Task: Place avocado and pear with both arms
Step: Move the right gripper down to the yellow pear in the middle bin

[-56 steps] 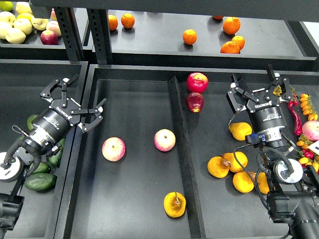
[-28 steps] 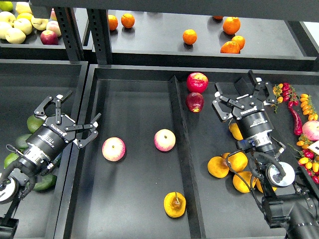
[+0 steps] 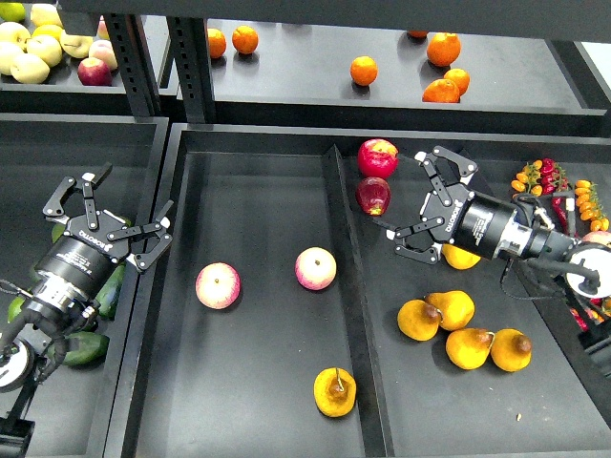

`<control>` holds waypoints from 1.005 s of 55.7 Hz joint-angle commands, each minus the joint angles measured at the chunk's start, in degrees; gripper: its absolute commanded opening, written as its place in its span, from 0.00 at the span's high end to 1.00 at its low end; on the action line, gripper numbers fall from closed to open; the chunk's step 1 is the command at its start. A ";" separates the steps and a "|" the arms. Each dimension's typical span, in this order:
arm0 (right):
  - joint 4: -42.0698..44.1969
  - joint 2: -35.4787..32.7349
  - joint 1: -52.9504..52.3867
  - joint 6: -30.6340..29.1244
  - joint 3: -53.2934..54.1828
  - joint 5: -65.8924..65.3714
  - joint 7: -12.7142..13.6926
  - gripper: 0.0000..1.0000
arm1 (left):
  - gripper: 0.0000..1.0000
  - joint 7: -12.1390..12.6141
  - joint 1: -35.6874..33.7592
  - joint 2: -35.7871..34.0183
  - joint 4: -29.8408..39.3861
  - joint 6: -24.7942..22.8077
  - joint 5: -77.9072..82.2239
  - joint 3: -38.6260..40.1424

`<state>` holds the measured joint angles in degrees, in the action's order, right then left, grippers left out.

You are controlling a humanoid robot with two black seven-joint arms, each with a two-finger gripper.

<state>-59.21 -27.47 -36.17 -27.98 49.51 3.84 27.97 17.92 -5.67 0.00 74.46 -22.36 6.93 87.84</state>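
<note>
Our left forearm covers most of the dark green elongated avocados [image 3: 84,347] in the left-hand bin at 8 o'clock; we see only slivers beside and under it, so we cannot tell which is which. A yellow-orange pear [image 3: 462,257] at 3 o'clock is partly hidden beneath the right arm's gripper. At 12 o'clock the upper shelf edge cuts off an orange [image 3: 417,33]. At 10 o'clock the pale yellow-green apples [image 3: 29,48] run off the picture's left edge. The pink round fruit [image 3: 600,239] at 3 o'clock is cropped by the right edge.
</note>
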 commanded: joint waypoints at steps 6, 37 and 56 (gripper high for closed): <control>-0.03 -5.14 -8.56 -0.02 -20.84 1.08 0.03 0.00 | 0.00 0.71 0.05 0.00 0.07 -0.05 -0.07 -1.36; 2.34 4.88 -11.64 -0.02 -42.73 -7.62 0.03 0.00 | 0.00 1.06 0.05 0.00 0.07 -0.49 -0.07 -2.68; 12.10 11.56 -12.78 -0.02 -49.07 -14.04 0.03 0.00 | 0.00 1.06 0.05 0.00 0.16 -0.75 -0.07 -3.03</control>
<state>-50.54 -18.15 -48.80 -28.01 1.21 -8.01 27.99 18.99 -5.62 0.00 74.57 -23.10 6.85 84.93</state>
